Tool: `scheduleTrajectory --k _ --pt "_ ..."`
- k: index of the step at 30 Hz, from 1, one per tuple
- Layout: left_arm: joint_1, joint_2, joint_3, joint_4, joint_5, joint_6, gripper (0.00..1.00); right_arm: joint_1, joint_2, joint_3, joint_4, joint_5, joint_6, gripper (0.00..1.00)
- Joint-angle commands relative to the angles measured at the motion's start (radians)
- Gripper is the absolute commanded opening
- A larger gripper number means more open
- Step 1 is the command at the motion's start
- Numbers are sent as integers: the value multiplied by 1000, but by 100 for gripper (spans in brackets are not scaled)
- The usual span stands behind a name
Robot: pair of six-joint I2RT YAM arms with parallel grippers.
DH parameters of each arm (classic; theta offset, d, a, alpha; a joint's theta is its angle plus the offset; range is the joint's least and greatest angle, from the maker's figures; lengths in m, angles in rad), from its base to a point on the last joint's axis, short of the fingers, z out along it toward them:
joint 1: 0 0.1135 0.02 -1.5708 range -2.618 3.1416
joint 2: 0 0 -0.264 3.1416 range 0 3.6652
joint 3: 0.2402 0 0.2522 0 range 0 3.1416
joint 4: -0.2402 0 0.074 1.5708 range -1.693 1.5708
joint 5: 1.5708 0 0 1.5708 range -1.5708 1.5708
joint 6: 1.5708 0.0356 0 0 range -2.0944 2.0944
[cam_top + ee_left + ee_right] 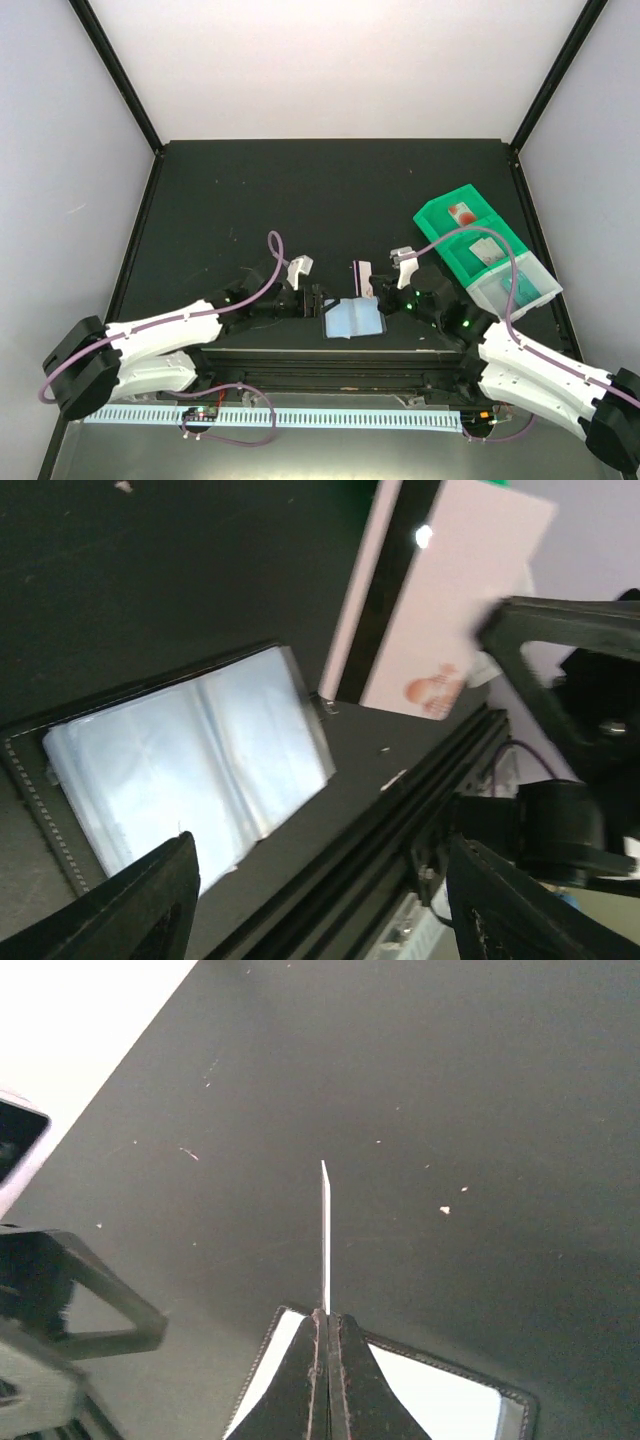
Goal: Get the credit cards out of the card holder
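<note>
Matte black bench (250, 200), plain white walls (330, 60) around it, nothing fancy. Starting on the left: my left hand (318, 300) sits just beside the left edge of the card holder (190, 770). Its fingers are spread wide with nothing between them, and as far as I can tell it isn't touching the holder. The card holder lies opened flat near the front edge of the bench, pale lining up, between my two hands. Can't tell if more cards are tucked in the sleeves, it's too washed out.

Over its right side, my right hand (326, 1325) is pinched fully closed on one credit card (440, 610), pale pink with an orange mark. It's gripped by one end, so most of it sticks out past the fingertips. It looks clear of the holder, so I'd say the pull is done and now it's about carrying it off. It's a thin edge grip and the card could pivot, so hold the pinch firm, move smoothly to the left and let the open left hand take it.

Further right is the green tray (455, 262) with cards (487, 248) lying in its compartments. The purple cable (460, 238) on my right arm loops across that tray in the top view, so that's the thing to watch.
</note>
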Motion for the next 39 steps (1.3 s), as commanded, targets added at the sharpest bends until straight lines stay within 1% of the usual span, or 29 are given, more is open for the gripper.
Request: scheduleTrajectory --k 1,5,8,12,14,17,21,24,26,29,31,39 --pt "-3 -86 41 -21 34 -64 71 -1 23 -1 104 18 -196 1" --pt "0 -147 72 -63 51 -123 74 13 38 3 191 -15 -327 1" --pt "2 -169 67 -24 86 -186 75 21 -19 -53 305 -46 -446 1" --pt "0 -182 61 61 149 -250 69 29 -112 -155 461 -103 -592 1" --pt "0 -186 62 83 156 -276 69 35 -144 -185 494 -109 -656 1" --pt "0 -191 51 134 158 -338 68 44 -163 -192 488 -78 -739 1" --pt "0 -190 13 257 170 -435 69 81 -166 -217 517 -10 -821 1" --pt "-1 -188 -30 348 167 -508 71 144 -156 -245 576 60 -893 1" --pt "0 -184 -47 389 167 -538 71 193 -133 -238 582 125 -931 1" --pt "0 -181 -54 397 163 -543 71 285 -85 -232 607 243 -996 1" --pt "0 -182 -62 395 153 -546 71 319 -66 -232 627 297 -1031 1" --pt "9 -187 -136 444 115 -614 59 461 -19 -227 684 461 -1152 1"
